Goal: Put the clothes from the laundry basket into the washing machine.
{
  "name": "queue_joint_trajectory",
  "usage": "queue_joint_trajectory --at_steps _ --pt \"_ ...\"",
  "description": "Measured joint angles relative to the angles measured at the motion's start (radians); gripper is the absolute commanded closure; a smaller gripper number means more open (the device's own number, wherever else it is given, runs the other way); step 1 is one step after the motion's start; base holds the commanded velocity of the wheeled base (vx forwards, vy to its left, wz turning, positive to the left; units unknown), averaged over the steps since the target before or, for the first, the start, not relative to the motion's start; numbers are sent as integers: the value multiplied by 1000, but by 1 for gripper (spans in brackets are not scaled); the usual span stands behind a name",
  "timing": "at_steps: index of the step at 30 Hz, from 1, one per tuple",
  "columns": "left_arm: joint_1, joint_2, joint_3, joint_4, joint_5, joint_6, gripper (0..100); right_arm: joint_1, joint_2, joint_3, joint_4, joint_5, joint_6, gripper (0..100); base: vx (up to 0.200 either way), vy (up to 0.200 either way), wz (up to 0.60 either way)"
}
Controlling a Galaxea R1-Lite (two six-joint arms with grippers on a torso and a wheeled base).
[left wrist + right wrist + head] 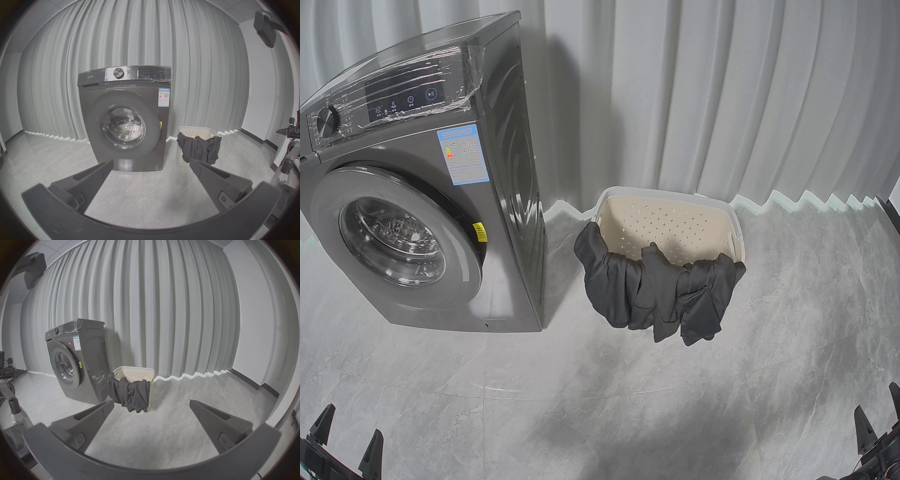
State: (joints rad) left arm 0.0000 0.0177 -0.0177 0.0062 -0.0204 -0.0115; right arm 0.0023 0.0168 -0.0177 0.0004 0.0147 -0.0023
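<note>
A grey front-loading washing machine [425, 187] stands at the left with its round door [394, 240] shut. To its right a cream laundry basket [675, 215] sits on the floor by the curtain. Dark grey clothes [656, 290] hang over the basket's near rim. My left gripper [347, 437] is low at the near left, open and holding nothing, far from both. My right gripper [878, 419] is low at the near right, also open with nothing between its fingers. The left wrist view faces the machine [125, 118] and basket [197, 132]; the right wrist view has the clothes [129, 393] ahead.
Pale pleated curtains [706, 94] run along the back wall. The grey marbled floor [600, 400] stretches open between the grippers and the basket. A dark skirting edge [887, 209] shows at the far right.
</note>
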Motion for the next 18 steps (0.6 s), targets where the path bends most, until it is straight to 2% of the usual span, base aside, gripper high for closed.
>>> queue_joint_trajectory --at_steps 11,18 --pt "0 0 0 0 0 0 0 0 0 0 0 0 0 0 0 -200 0" --pt "0 0 0 0 0 1 0 1 0 0 1 0 0 0 0 0 0"
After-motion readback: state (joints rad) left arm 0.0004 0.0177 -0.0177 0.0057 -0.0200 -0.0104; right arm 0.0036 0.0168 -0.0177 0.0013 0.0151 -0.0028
